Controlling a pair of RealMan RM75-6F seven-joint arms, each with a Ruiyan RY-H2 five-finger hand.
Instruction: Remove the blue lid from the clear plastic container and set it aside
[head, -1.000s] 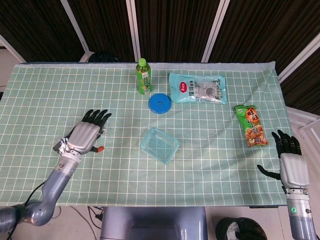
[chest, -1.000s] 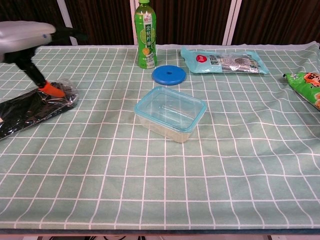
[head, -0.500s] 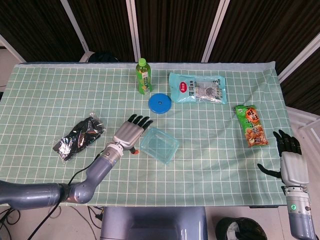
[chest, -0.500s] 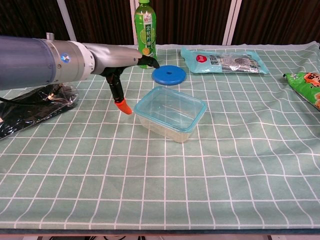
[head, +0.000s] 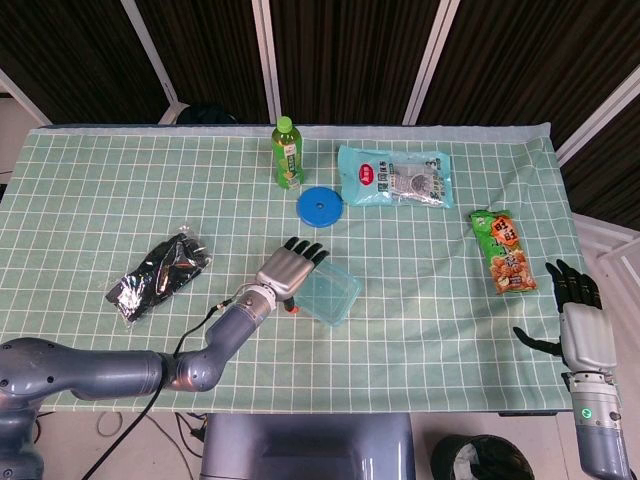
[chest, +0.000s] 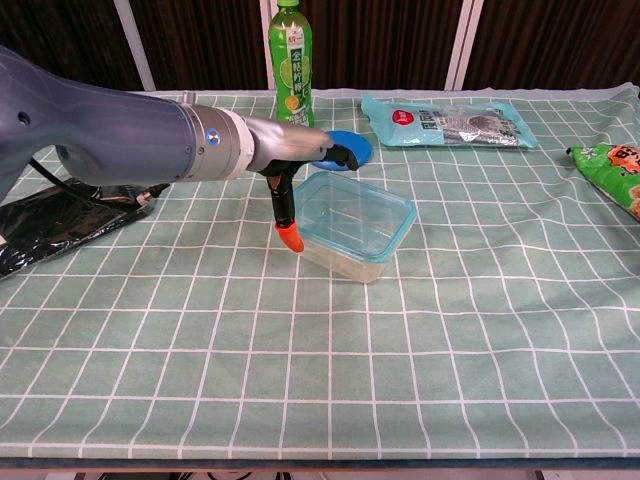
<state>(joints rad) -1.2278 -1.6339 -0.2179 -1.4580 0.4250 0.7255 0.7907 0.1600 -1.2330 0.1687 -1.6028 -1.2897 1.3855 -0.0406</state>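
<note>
On the green checked tablecloth (head: 100, 200) the clear plastic container (chest: 352, 225) with its light, thin, slippery lid sits mid-table, left hand (head: 290, 268) fingers spread over its edge, where I would grip.

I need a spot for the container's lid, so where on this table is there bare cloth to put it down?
The widest bare cloth is the near strip in front of the clear container. More lies between it and the green snack bag, and in the far left corner beyond the black foil bag. The back middle is crowded: green bottle, blue disc, light blue packet.
</note>
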